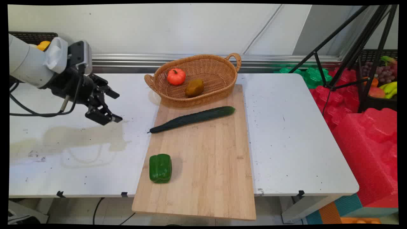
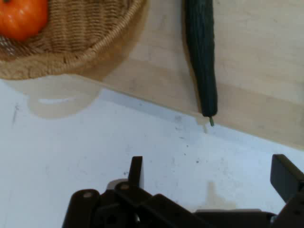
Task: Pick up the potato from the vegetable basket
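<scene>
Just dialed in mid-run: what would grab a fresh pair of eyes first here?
A long wooden cutting board runs down the table's middle, with a dark cucumber lying aslant across it and a green bell pepper near its left edge. Behind it, a wicker basket holds an orange tomato. The open, empty gripper hovers left of the board.

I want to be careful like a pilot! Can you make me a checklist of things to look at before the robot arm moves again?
1. Jaws open: ok. The gripper has its jaws spread wide.
2. Jaws empty: ok. Nothing sits between them.
3. Gripper clear of things: ok. It hangs over bare white table, left of the cutting board.
4. Cucumber in plain sight: ok. It lies slantwise on the board, stem end at the board's left edge.
5. Green pepper apart from the cucumber: ok.
6. Basket steady: cannot tell. It holds an orange tomato and a brown fruit.
</scene>
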